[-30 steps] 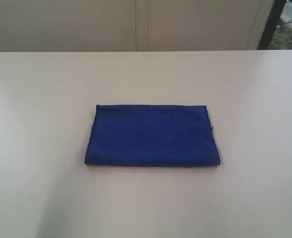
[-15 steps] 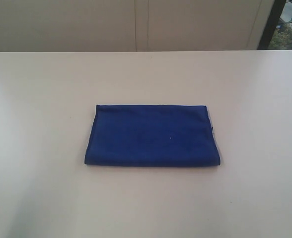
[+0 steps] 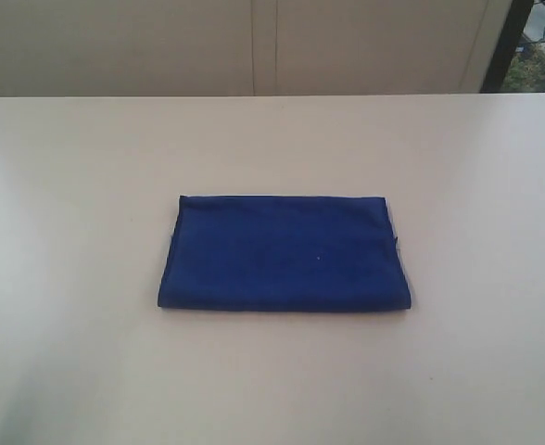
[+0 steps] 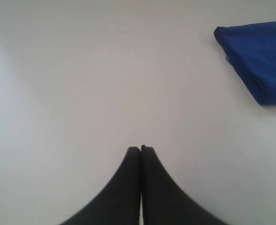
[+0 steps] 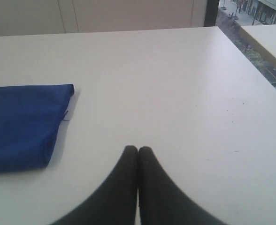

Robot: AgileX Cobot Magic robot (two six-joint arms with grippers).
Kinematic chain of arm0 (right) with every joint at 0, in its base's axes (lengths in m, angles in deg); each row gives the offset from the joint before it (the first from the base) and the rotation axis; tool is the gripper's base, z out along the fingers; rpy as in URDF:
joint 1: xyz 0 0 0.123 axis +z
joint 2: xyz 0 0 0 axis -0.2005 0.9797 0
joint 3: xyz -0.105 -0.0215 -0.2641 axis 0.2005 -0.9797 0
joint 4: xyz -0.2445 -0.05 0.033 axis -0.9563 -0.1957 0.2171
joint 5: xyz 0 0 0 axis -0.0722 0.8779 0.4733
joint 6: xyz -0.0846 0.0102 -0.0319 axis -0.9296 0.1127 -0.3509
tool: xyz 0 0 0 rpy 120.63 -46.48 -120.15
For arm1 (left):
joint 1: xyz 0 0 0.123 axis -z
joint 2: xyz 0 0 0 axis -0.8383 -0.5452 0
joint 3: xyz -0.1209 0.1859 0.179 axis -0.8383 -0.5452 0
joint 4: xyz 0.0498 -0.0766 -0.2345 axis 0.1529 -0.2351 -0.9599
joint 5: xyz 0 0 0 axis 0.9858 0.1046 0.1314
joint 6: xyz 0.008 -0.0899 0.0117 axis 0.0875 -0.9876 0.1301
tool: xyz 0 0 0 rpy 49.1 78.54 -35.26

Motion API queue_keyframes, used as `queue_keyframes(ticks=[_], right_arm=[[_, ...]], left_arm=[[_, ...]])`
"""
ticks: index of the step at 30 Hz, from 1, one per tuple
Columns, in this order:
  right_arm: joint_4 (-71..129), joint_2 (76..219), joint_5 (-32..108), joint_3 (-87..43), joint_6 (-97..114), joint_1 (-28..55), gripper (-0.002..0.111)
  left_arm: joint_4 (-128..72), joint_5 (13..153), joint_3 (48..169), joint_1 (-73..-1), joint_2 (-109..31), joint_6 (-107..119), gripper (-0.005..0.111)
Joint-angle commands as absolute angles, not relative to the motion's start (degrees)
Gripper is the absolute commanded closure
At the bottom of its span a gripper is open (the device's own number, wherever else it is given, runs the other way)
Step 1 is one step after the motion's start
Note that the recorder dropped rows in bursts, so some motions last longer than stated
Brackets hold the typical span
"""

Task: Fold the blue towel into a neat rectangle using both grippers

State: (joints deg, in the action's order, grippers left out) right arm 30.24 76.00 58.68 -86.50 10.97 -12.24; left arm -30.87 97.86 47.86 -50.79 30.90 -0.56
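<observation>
On the surface point(image 3: 69, 185), the blue towel point(image 3: 285, 252) lies as a flat, squared rectangle, unmoved since a second ago. I hold the left tool point(image 4: 141, 150) and right tool point(image 5: 138, 149) well apart from the towel, each pinched closed, empty. I judge folding complete.

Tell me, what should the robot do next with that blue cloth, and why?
Probably just stop: the blue towel already lies as a neat folded rectangle on the table, and the left gripper and right gripper are shut, clear of it.
</observation>
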Motion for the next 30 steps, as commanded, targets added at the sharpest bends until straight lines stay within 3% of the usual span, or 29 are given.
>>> queue_keyframes(ticks=[1, 30], right_arm=[[30.3, 75.7, 58.2, -86.8, 10.6, -12.6, 0.108], [30.3, 75.7, 58.2, -86.8, 10.6, -12.6, 0.108]], left_arm=[[-30.9, 97.6, 47.6, -50.9, 31.1, -1.1, 0.107], [-30.9, 97.6, 47.6, -54.6, 31.1, -1.1, 0.107]])
